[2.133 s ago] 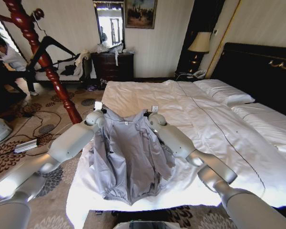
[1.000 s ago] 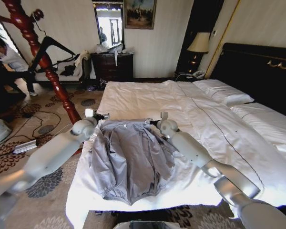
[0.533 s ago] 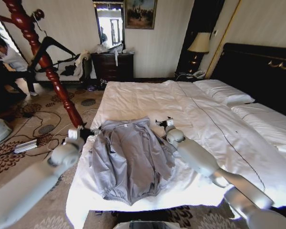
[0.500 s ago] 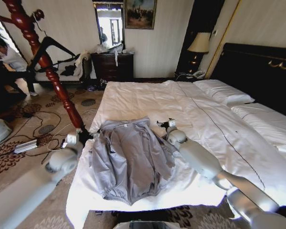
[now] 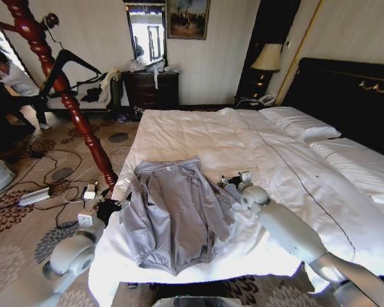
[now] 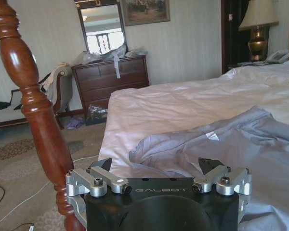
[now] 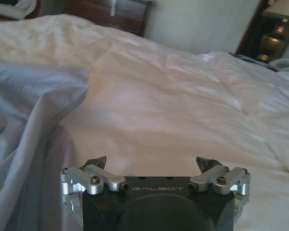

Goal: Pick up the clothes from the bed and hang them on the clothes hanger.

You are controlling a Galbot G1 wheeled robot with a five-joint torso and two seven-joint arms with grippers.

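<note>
On bed [image 5: 198, 131], rumpled grey-blue jacket [image 5: 173, 211]

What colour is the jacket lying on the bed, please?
Light grey-blue; the jacket shows best in the head view.

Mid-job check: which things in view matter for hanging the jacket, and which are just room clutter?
For the job:
- jacket, spread flat on the bed
- black hanger on the wooden coat stand
- left gripper, open, at the bed's edge
- right gripper, open, beside the jacket

Lying about:
- dresser
- lamp
- floor cables
</note>
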